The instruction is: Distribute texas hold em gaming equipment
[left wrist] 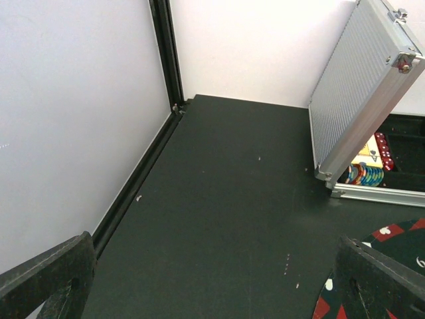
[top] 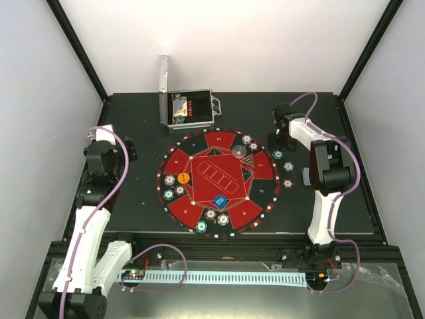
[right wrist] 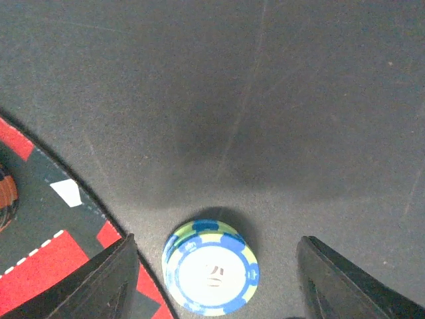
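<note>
On the desk (right wrist: 285,100), just off the edge of the mat (right wrist: 40,269), a blue-and-green chip stack (right wrist: 211,276) is being straddled by the right claw (right wrist: 218,289), its fingers parted. The left claw (left wrist: 212,292), likewise parted, is being held near the silver case (left wrist: 358,100).

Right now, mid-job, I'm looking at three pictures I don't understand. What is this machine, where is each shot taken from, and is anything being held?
Two white robot arms are bolted at the near edge of a black table. The overhead view looks down on both, and the other two views come from a camera on each wrist. On the table lies a round red-and-black mat ringed by small chip stacks, with an orange disc on it and an open silver case behind. The left gripper is open, facing the case. The right gripper is open, with a blue-green chip stack between its fingers, not gripped. Nothing is held.
</note>
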`<action>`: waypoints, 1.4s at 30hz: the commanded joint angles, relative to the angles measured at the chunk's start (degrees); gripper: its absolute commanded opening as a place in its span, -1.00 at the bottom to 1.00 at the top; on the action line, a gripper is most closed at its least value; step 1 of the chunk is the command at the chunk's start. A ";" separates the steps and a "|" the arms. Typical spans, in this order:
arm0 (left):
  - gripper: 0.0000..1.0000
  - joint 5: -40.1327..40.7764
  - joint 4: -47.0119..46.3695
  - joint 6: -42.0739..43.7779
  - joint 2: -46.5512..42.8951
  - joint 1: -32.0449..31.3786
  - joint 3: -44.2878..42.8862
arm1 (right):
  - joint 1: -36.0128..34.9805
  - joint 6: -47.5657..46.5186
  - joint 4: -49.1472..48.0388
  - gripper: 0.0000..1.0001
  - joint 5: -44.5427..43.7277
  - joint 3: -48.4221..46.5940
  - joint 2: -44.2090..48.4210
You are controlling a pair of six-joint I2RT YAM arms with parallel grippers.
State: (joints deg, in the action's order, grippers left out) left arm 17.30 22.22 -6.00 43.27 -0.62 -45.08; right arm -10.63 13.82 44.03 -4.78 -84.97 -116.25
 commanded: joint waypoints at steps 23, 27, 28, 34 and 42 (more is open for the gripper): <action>0.98 -0.95 -1.14 0.56 -0.20 -0.25 -0.97 | -1.26 -0.06 0.63 0.08 0.82 2.45 -2.66; 0.98 -0.95 -1.16 0.55 -0.32 -0.25 -0.93 | -1.30 0.28 0.74 0.08 1.38 2.57 -2.66; 0.98 -1.00 -1.13 0.55 -0.37 -0.29 -0.97 | -1.27 0.37 0.91 0.08 1.38 2.47 -2.78; 0.98 -0.95 -1.13 0.55 -0.66 -0.31 -0.89 | -1.32 0.95 2.14 0.07 2.65 2.04 -3.30; 0.98 -0.86 -1.19 0.46 -1.07 -0.33 -0.89 | -1.32 1.88 2.33 -0.07 2.67 3.52 -2.52</action>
State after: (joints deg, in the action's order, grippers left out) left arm 16.73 22.22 -6.00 43.11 -0.73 -45.08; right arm -11.33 14.74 43.72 -3.05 -83.72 -118.58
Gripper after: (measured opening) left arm 0.990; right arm 0.484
